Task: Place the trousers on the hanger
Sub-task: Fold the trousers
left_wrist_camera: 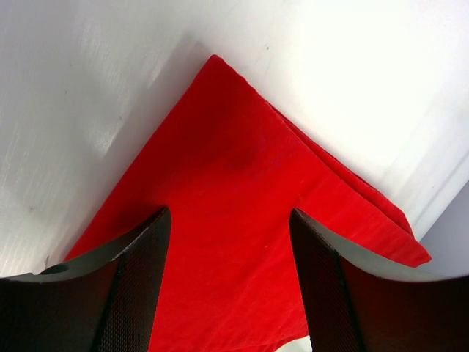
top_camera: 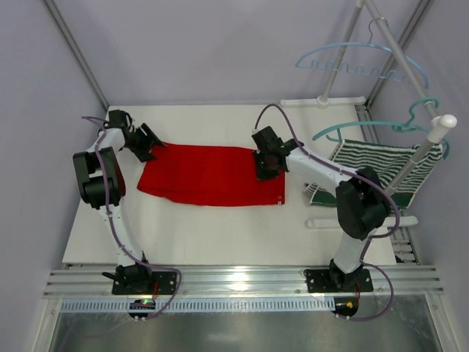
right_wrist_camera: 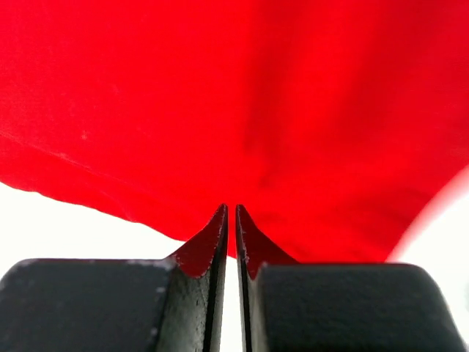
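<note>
The red trousers lie folded flat on the white table. My left gripper is at their far left corner. In the left wrist view it is open, its jaws wide apart over the red cloth. My right gripper is at the trousers' far right edge. In the right wrist view it is shut, and the red cloth lies beneath its tips. The pale blue hanger hangs on the rack at the back right, away from both grippers.
A darker teal hanger carries a green-and-white striped garment on the rack's white pole at the right. The rack's white base bars lie on the table. Grey walls close in the back and sides.
</note>
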